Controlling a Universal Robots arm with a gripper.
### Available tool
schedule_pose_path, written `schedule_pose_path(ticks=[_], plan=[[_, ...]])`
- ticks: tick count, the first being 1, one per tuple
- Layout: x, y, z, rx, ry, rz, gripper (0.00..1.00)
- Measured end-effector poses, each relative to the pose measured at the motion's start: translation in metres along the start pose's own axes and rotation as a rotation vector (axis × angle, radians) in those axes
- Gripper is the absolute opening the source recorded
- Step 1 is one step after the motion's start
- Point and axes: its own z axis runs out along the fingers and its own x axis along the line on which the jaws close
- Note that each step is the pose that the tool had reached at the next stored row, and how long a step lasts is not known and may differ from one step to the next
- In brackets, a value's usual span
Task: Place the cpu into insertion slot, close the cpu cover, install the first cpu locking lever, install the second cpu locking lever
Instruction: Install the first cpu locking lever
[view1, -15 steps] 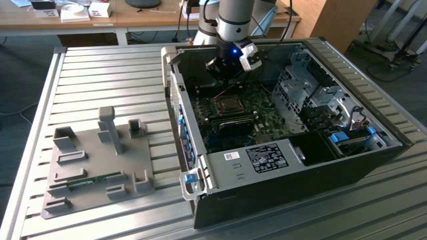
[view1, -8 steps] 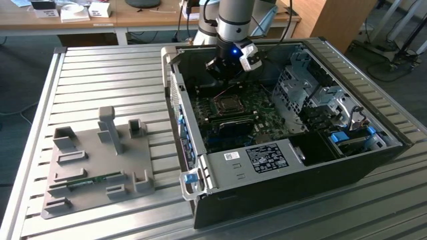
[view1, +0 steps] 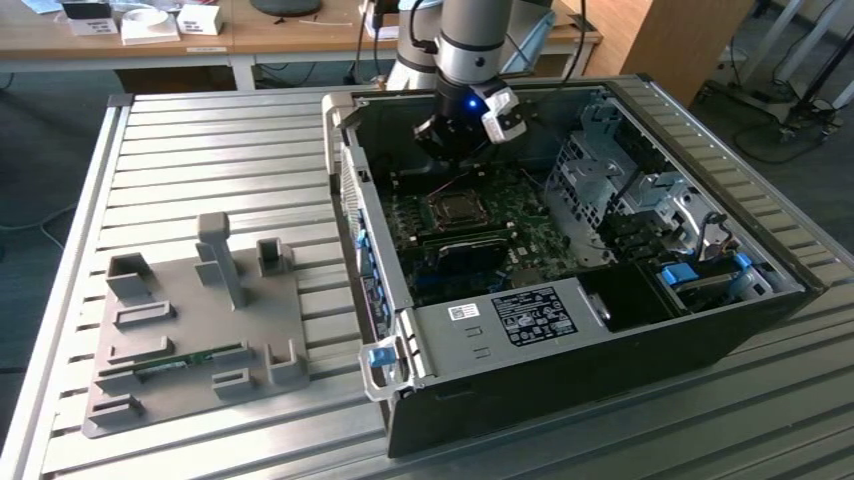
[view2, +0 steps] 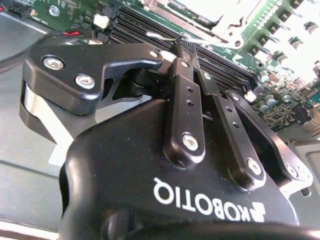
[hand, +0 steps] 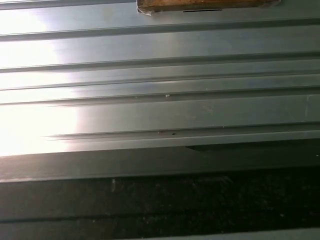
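Note:
In the exterior view my gripper hangs inside the open computer case, over the far end of the green circuit board. The insertion slot lies just below it toward the near side, a small square with a silver rim and a dark middle. Whether the cpu sits in it is hidden from me. The second wrist view shows my gripper shut, its black fingers meeting at the tips, apart from the board. Beyond the tips run long black memory slots and the bright silver cpu cover.
A grey fixture plate with upright holders rests on the slatted metal table at the exterior view's left. Metal drive cages and blue clips fill the case's right side. The table's ribbed surface runs close under the first wrist view.

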Motion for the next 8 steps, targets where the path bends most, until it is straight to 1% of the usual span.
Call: schedule_pose_path(ticks=[8], plan=[[-0.0061,0.0003,0.0018,0.0,0.0003,0.0,0.1]])
